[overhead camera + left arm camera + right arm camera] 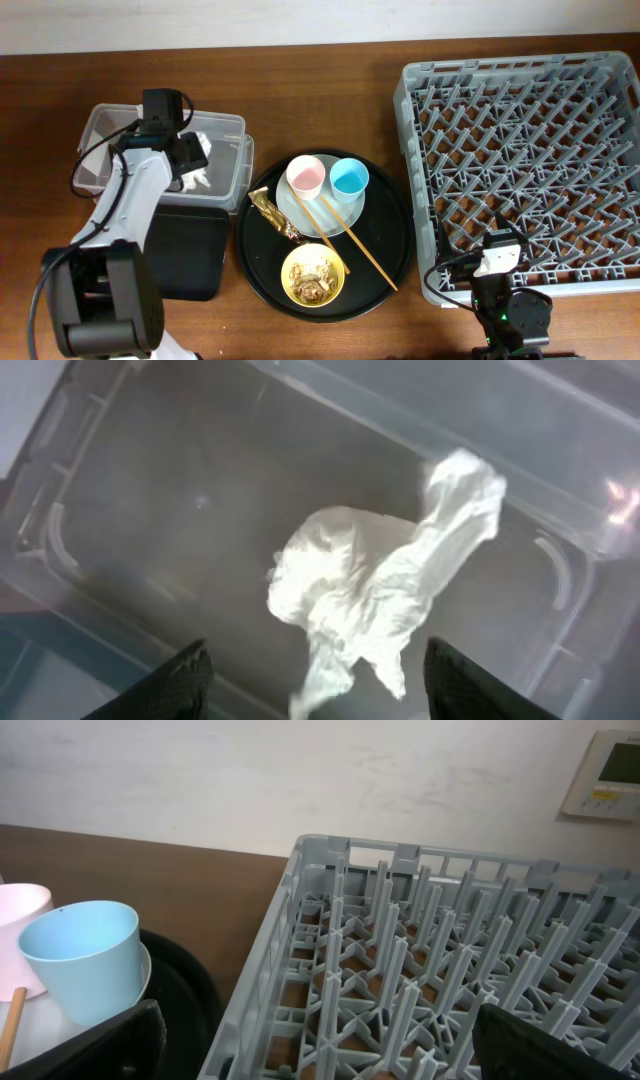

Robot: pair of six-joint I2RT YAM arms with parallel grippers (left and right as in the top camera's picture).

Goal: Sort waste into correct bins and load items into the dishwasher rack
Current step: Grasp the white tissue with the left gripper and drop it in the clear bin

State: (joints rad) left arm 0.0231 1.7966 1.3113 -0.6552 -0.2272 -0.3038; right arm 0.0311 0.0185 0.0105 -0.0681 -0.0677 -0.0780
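My left gripper [325, 680] hung, fingers spread, over the tub [165, 112], back-left corner; tissue [370, 590] lay inside, apparently free. Right gripper [310, 1040] spread too (idle by rack [420, 970]). Wrapper [272, 214] judged light, crinkly, slippery: pinch its middle.

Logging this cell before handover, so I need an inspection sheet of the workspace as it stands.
Surface: brown wooden table.
Job's things: tissue in clear tub; black bin empty; pink cup and blue cup on plate; wrapper, chopsticks and yellow bowl of scraps, all on round tray; rack empty.
Clutter: nothing seen.
Grippers: left gripper over the tissue, jaws open; right gripper beside rack, jaws open.
Cables: black cables on both arms.
Surroundings: pale wall, wall panel.
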